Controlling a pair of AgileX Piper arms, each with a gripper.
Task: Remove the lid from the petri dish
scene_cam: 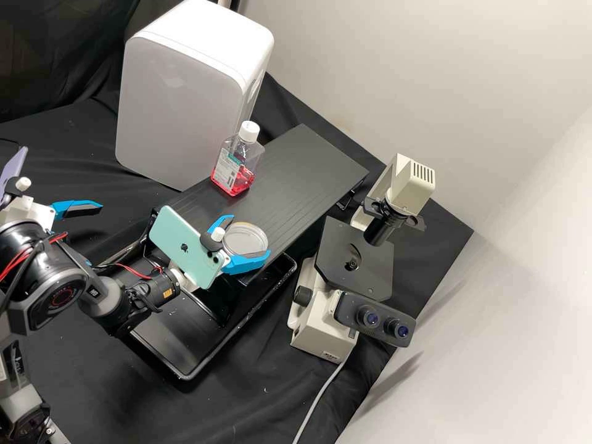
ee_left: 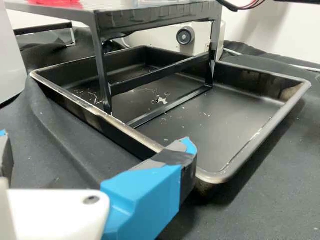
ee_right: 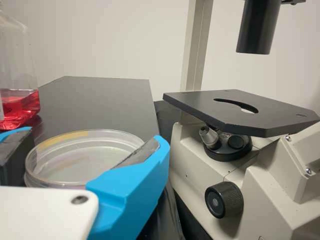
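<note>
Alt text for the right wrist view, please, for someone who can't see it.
The right gripper, with its blue fingers, straddles a lidded clear petri dish on a black raised platform; contact cannot be judged. Farther along the platform stands a flask of red liquid, and beside the platform a white microscope with a black stage.

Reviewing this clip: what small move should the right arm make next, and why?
Probably raise the right tool gently to lift the clear round lid. Its blue fingers sit on either side of the shallow clear plastic petri dish on the black raised platform, seemingly gripping, and the lid is on.
</note>
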